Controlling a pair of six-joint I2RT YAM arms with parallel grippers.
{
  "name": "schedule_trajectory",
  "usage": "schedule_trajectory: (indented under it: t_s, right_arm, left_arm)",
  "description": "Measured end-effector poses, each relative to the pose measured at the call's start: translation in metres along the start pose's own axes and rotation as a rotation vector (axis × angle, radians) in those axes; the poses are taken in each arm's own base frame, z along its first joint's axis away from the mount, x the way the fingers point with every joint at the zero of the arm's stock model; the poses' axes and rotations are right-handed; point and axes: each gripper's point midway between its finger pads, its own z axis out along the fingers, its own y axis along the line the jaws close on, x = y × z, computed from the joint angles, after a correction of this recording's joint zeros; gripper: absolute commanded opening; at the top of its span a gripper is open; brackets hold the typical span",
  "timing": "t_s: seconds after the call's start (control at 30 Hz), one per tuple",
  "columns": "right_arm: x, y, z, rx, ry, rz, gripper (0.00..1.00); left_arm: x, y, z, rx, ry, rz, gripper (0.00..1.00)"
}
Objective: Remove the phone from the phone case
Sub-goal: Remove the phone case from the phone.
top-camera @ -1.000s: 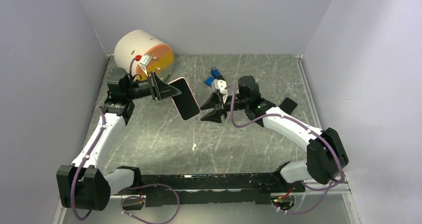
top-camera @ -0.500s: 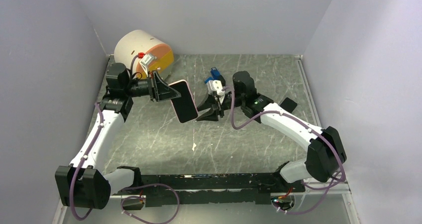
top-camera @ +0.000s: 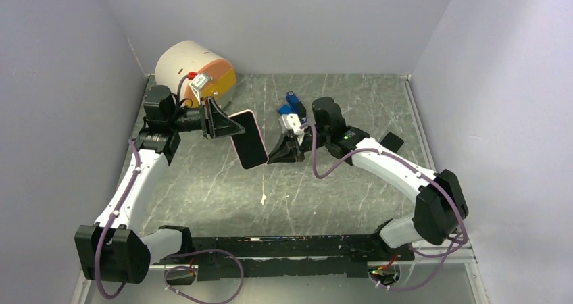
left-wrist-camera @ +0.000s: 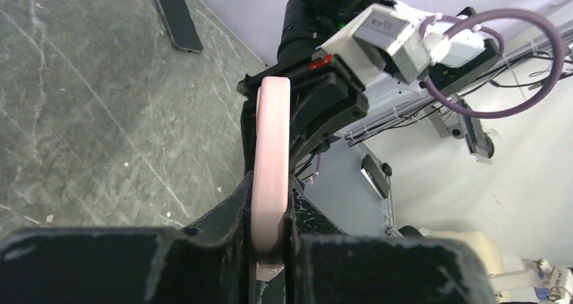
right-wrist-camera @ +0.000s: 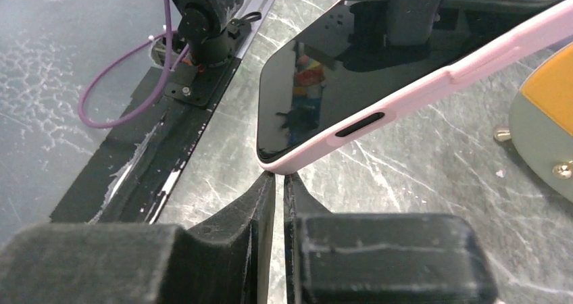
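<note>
Phone (right-wrist-camera: 317, 94) was still seated in the pink phone case (right-wrist-camera: 419, 93), screen showing and rim wrapped all round, so nothing was out yet. The case hung in the air off the table (top-camera: 324, 189), just in front of the white-and-orange drum (top-camera: 194, 71) on the side away from the wall. The left gripper (top-camera: 217, 120) was clamped tight on the case's drum-side end, with the long edge standing between its fingers in the wrist view. That grip was the same as a second before, and the case had barely shifted.

The change was on the right. The right gripper (right-wrist-camera: 278, 182) had barely moved, staying close to the case. Its jaws went from widely spread to nearly together, with only a thin slit left. The tips sat right at the case's free corner, the end farthest from the drum, touching or just under it. No part of the case showed between them, so I could not confirm a pinch on the lip.

My read: the narrowed tips were set to pry or catch the corner while the left held firm. Separation had not started.

A dark flat slab (top-camera: 390, 142), possibly another phone, lay on the table well away from the drum, untouched.
</note>
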Motion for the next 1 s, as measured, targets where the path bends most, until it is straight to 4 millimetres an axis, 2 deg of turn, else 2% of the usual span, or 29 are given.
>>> schedule_trajectory:
  t_s: [0.1, 0.2, 0.43, 0.6, 0.8, 1.0]
  right_arm:
    - [0.005, 0.002, 0.003, -0.015, 0.012, -0.025, 0.04]
    - [0.009, 0.003, 0.007, -0.027, 0.021, -0.046, 0.04]
    - [0.011, -0.001, 0.007, -0.021, 0.044, -0.057, 0.32]
    - [0.010, -0.001, 0.007, -0.020, 0.041, -0.057, 0.40]
    - [-0.001, 0.003, 0.005, -0.015, 0.013, -0.055, 0.41]
    - [-0.011, 0.004, 0.006, -0.024, -0.017, -0.039, 0.33]
  left_arm:
    - [-0.002, -0.003, 0.001, 0.004, -0.004, -0.021, 0.03]
    - [-0.002, -0.006, 0.003, 0.015, 0.000, -0.032, 0.03]
    - [0.001, -0.003, 0.003, -0.009, 0.007, -0.031, 0.02]
    - [0.002, -0.002, 0.003, -0.032, 0.013, 0.005, 0.03]
    - [0.002, -0.006, 0.001, -0.037, 0.008, 0.038, 0.02]
    - [0.001, -0.016, -0.001, -0.030, -0.002, 0.080, 0.03]
